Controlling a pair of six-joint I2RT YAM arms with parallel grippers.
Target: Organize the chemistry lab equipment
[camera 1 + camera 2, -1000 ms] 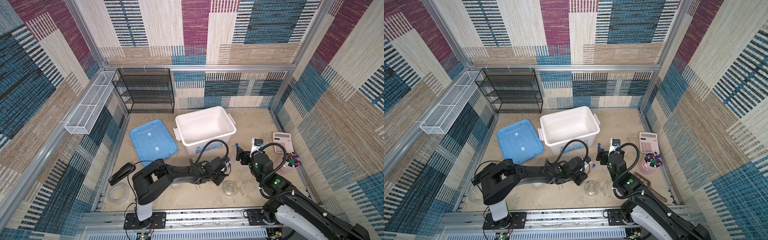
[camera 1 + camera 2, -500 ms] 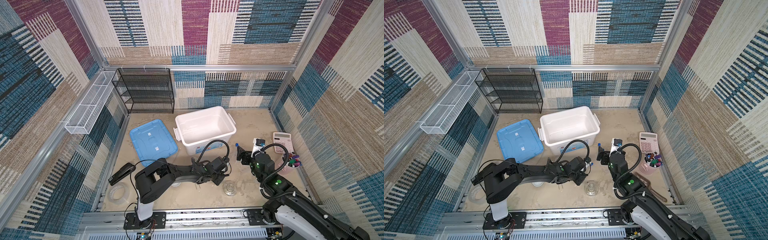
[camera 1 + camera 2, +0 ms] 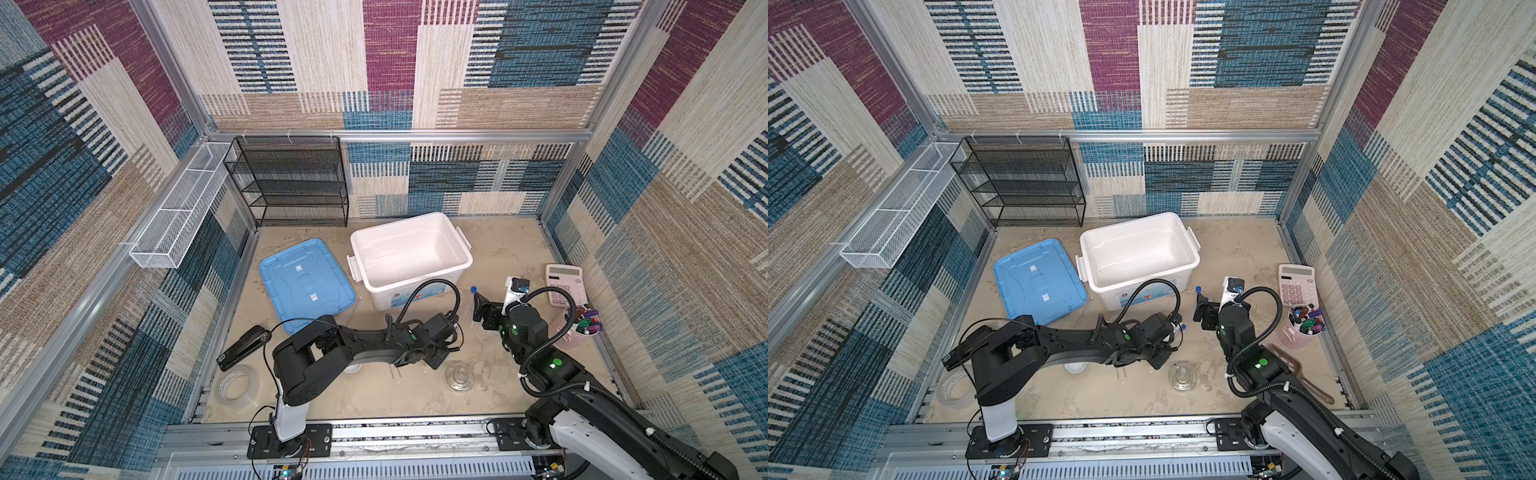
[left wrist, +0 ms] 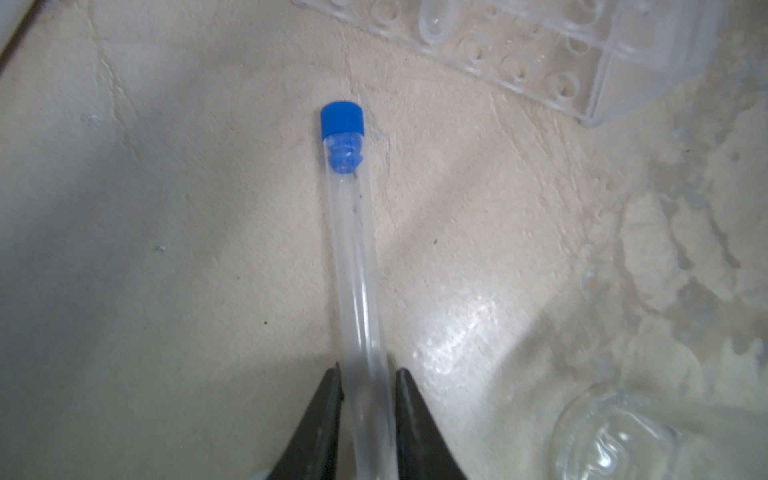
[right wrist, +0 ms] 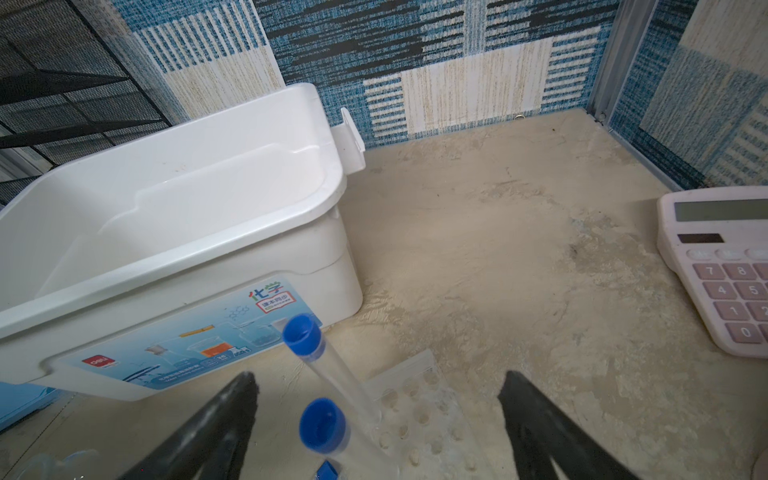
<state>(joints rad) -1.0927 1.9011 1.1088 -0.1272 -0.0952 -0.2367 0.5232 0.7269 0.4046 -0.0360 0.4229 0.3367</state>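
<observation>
Straddling a tube [image 4: 357, 257] on the table [image 4: 166, 208], left gripper [image 4: 368, 372] flanks its bare end; clamped or not, can't tell. Looks light, slick, brittle: pinch gently mid-barrel. Right gripper [image 5: 379, 374] gapes empty.

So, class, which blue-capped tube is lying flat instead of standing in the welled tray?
The tube between the left jaws: it lies flat on the table, while two others stand tilted in the welled tray.

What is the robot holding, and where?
Left tool brackets the clear blue-capped tube near its uncapped end; whether it grips cannot be told. Right tool holds nothing.
</observation>
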